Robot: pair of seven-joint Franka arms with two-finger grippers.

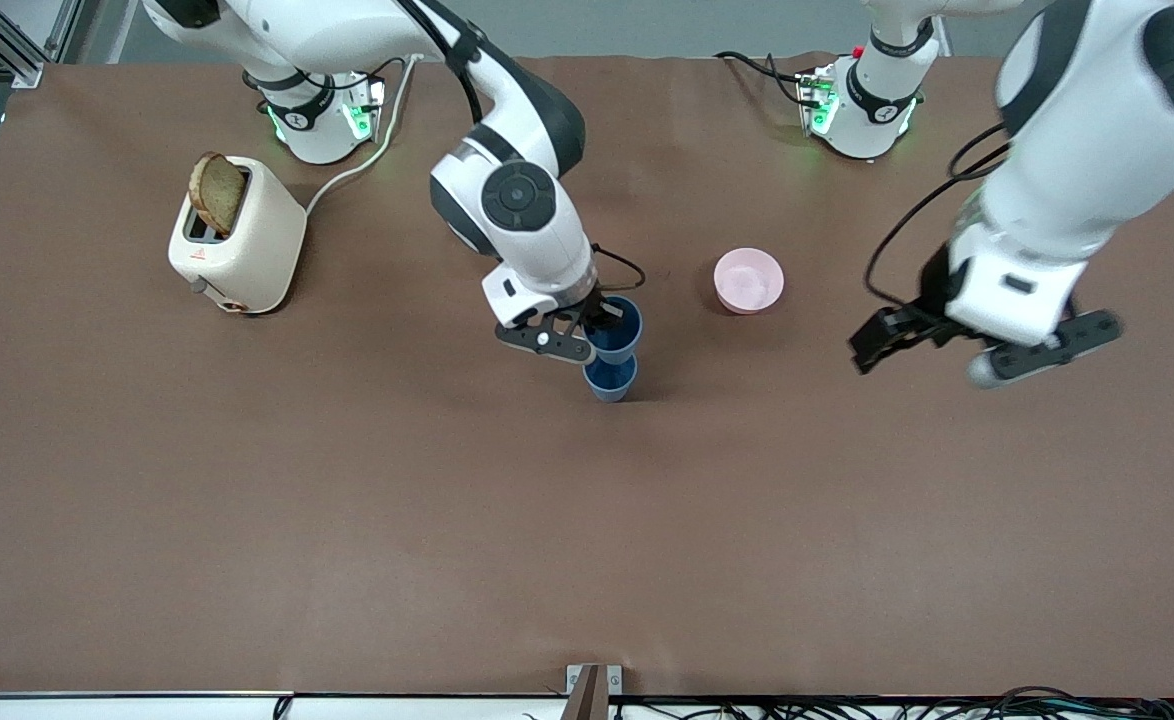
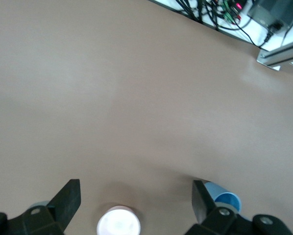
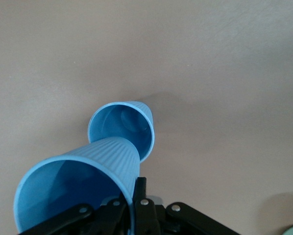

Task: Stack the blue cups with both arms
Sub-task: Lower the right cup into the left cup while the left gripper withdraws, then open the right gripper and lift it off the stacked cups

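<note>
Right gripper (image 1: 599, 322) clamped on rim of upper blue cup (image 1: 615, 331), held just above lower blue cup (image 1: 610, 377) standing mid-table, not nested yet. Left gripper (image 1: 982, 345) wide open, moving over bare table (image 1: 347, 520) near pink bowl (image 1: 748, 280). Toaster (image 1: 237, 235) toward right arm's end.

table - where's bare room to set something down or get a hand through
The whole strip of table nearer the camera than the cups is bare. So is the stretch between the toaster and the right gripper. It is crowded mid-table: that gripper holds one blue cup over the other cup, with the pink bowl beside them. The open left gripper hangs toward its own end.
</note>
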